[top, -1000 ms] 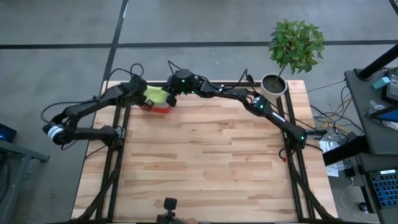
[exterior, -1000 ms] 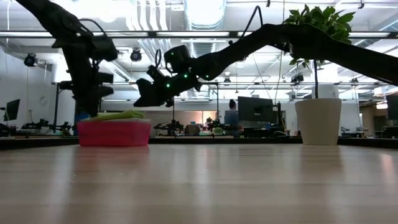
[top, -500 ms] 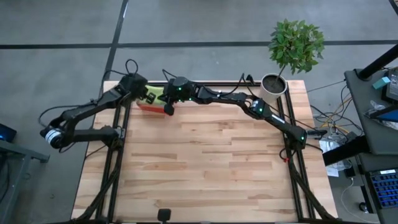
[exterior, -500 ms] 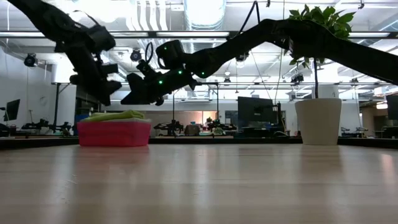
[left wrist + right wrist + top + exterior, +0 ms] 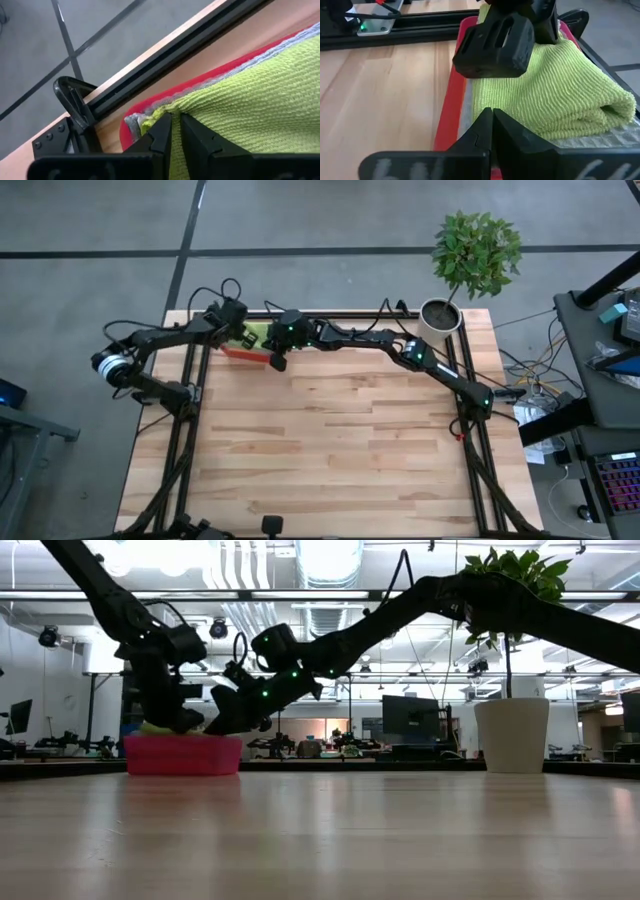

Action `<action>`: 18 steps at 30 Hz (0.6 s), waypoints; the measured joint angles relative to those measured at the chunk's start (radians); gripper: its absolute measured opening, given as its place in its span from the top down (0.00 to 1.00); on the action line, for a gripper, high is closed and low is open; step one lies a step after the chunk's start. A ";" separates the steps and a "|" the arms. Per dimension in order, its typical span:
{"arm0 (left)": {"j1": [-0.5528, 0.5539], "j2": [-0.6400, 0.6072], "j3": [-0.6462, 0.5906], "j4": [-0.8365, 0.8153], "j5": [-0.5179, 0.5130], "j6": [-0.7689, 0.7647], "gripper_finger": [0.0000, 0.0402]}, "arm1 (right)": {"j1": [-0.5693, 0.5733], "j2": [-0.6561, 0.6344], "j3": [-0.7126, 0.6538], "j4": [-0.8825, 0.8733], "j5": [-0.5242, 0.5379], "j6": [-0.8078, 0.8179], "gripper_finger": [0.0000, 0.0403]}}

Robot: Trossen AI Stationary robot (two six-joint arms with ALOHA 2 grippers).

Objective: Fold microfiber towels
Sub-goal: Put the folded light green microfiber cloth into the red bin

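— So where are the towels?

— Stacked in the red bin (image 5: 451, 107) at the table's (image 5: 340, 440) far edge, on the left arm's side. A lime green towel (image 5: 555, 95) lies folded on top, with a grey towel (image 5: 134, 120) showing beneath it at the corner.

— And the arms?

— Both are down over the bin. The left gripper (image 5: 175, 132) has its fingers drawn close together at the corner of the green towel; it looks like a pinch on the cloth's edge, though from here I can't be sure the fabric is actually caught. The right gripper (image 5: 492, 130) is fully clenched, its tips just above the near edge of the same towel, holding nothing.

— Anything else on the table?

— A potted plant (image 5: 470, 265) at the far corner on the right arm's side, well apart from the bin.
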 joint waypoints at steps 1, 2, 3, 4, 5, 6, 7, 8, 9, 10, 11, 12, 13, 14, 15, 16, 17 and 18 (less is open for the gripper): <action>0.000 0.004 0.002 -0.001 0.000 0.000 0.93 | 0.000 0.000 0.000 -0.003 0.000 0.000 0.98; 0.000 0.004 0.004 -0.004 0.000 0.000 0.93 | 0.000 0.000 0.000 -0.004 0.000 0.000 0.98; 0.000 0.001 0.006 -0.007 0.001 0.000 0.93 | 0.000 0.000 0.000 -0.004 0.000 0.000 0.98; 0.000 -0.005 0.006 -0.010 0.001 0.001 0.93 | -0.001 0.000 0.001 -0.005 0.000 0.000 0.98; -0.001 -0.018 0.008 -0.015 0.002 0.001 0.93 | -0.002 0.000 0.008 -0.015 0.000 0.000 0.98; -0.002 -0.032 0.011 -0.023 0.002 0.001 0.93 | -0.002 0.000 0.017 -0.022 0.000 -0.001 0.98; -0.003 -0.049 0.015 -0.034 0.003 0.002 0.93 | -0.003 0.000 0.026 -0.031 0.000 -0.003 0.98; -0.003 -0.067 0.016 -0.039 0.003 0.003 0.93 | -0.004 0.000 0.036 -0.036 0.000 -0.005 0.98; -0.003 -0.089 0.015 -0.045 0.003 0.009 0.93 | -0.005 0.000 0.043 -0.037 0.000 -0.007 0.98; -0.003 -0.111 0.014 -0.046 0.003 0.019 0.93 | -0.006 0.000 0.049 -0.037 -0.001 -0.007 0.98; -0.003 -0.134 0.013 -0.047 0.004 0.025 0.93 | -0.008 -0.001 0.056 -0.039 0.000 -0.007 0.98; -0.003 -0.159 0.012 -0.056 0.005 0.027 0.93 | -0.009 -0.002 0.063 -0.041 0.000 -0.008 0.98; -0.003 -0.182 0.012 -0.066 0.007 0.027 0.93 | -0.011 -0.002 0.070 -0.043 0.000 -0.009 0.98; -0.003 -0.205 0.013 -0.079 0.009 0.028 0.93 | -0.015 -0.002 0.078 -0.044 0.000 -0.009 0.98; -0.003 -0.231 0.013 -0.098 0.024 0.029 0.93 | -0.018 -0.003 0.086 -0.043 0.000 -0.010 0.98; -0.003 -0.258 0.012 -0.117 0.035 0.029 0.93 | -0.021 -0.004 0.093 -0.041 0.000 -0.011 0.98; -0.003 -0.283 0.010 -0.128 0.061 0.030 0.93 | -0.026 -0.006 0.099 -0.037 0.000 -0.011 0.98; -0.003 -0.306 0.009 -0.151 0.092 0.035 0.93 | -0.032 -0.007 0.105 -0.036 0.001 -0.011 0.98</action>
